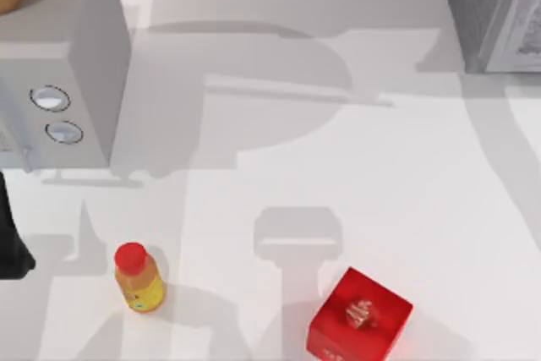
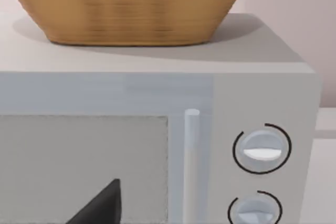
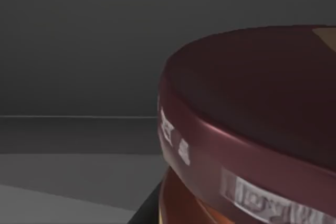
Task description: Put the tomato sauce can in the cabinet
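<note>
White tabletop [image 1: 338, 150] fills my overhead view, with the dark speckled cabinet [image 1: 486, 6] at the far right corner. On the far left sits a pale grey microwave [image 1: 76, 82] with a woven basket [image 2: 131, 3] on top; my left arm [image 1: 10, 243] is parked at the left edge, facing it. A yellow bottle [image 1: 139, 278] and red box [image 1: 359, 314] stand near me. My right wrist camera sits close against the tomato sauce can [image 3: 252, 129] amid dark grey walls. I cannot tell either grip's state.

The white table [image 1: 355, 158] carries a microwave [image 1: 80, 65], cabinet [image 1: 494, 6], yellow bottle [image 1: 139, 279] and red box [image 1: 359, 317].
</note>
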Robot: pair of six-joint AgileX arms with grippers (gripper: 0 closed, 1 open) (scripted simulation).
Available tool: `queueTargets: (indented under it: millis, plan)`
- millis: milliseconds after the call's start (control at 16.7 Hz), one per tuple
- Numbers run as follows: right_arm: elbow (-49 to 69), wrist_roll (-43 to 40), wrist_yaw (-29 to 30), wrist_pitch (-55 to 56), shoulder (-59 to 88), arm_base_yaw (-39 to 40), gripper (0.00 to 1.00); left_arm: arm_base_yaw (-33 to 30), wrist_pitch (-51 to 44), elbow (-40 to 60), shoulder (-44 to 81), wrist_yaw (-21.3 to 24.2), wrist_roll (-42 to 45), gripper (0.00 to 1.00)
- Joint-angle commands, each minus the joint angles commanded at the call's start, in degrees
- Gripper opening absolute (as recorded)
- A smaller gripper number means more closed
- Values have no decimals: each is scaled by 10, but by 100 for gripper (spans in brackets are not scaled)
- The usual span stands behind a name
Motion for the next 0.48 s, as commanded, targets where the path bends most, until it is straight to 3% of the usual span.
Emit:
queueTargets:
  millis: [480]
  plan:
    - [36, 5, 3, -7, 23, 2, 0, 0, 0, 0, 0, 0, 0, 100]
